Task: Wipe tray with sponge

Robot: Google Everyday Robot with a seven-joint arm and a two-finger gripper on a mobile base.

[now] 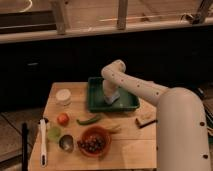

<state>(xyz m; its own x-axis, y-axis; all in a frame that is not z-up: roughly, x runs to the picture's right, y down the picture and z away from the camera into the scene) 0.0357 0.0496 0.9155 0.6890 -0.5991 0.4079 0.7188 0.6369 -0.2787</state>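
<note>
The wooden table (131, 150) is viewed by the single camera from high in front, at middle distance, facing the dark cabinet fronts (45, 60), the gripper (111, 96) being seen inside the tray (97, 101) near frame centre.

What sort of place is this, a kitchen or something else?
Likely a kitchen-like test area: a wooden table carries a bowl of food, a red fruit and a green tray. The claw is low inside the tray, at the sponge.
</note>
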